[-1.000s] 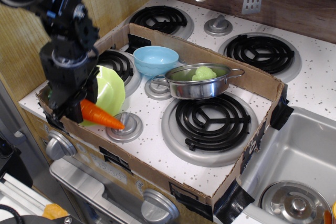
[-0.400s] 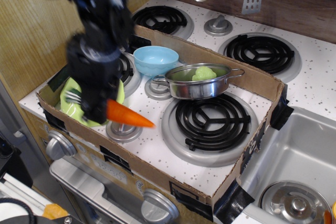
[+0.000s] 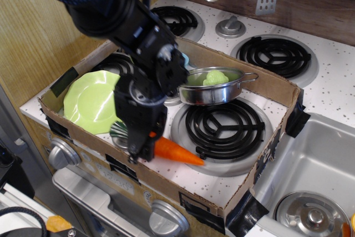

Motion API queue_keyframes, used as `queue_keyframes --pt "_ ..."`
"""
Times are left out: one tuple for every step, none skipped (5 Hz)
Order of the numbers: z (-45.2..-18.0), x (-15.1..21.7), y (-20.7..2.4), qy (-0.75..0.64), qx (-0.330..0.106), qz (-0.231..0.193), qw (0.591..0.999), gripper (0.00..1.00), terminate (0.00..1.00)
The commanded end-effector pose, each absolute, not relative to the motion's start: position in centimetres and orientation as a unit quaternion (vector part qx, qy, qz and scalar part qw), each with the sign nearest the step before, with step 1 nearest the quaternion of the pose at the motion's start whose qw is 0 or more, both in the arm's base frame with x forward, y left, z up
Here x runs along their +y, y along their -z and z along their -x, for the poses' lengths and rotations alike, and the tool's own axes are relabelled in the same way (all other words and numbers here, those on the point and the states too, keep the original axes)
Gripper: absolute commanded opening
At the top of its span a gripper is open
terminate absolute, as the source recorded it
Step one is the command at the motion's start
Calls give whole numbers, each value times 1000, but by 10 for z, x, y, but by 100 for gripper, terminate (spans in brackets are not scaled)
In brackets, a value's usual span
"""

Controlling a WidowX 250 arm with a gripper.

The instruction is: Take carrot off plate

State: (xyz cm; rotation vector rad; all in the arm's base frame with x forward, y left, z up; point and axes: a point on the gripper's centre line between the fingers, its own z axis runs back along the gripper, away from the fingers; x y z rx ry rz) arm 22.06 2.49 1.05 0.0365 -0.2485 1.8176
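The orange carrot hangs tilted just above the white stovetop at the front, its tip pointing right toward the front right burner. My gripper is shut on the carrot's stem end, which sticks out left of the fingers. The lime-green plate lies flat at the front left of the cardboard tray, with nothing on it, well left of the carrot.
A steel pan holding a pale green lumpy piece stands behind the gripper. My arm hides most of the light blue bowl. Cardboard walls ring the stovetop. A sink lies at the right.
My gripper carried the carrot from the plate's front edge rightward and down to the stovetop front. The plate, tilted up before, now lies flat and bare.
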Motion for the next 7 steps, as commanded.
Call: queue_keyframes --pt "-218 -3 -12 -812 -107 -20 573 100 0" --pt "-221 -2 -21 -807 -127 -49 574 100 0" --pt "-226 -2 -35 -809 -126 -48 572 100 0" --pt "-231 -5 -51 -813 -133 -58 564 100 0" --pt "-233 -2 -66 -818 -133 -59 556 100 0" --pt "-239 2 -74 -809 -126 -52 572 100 0" --pt "-250 10 -78 -798 -127 -49 588 100 0"
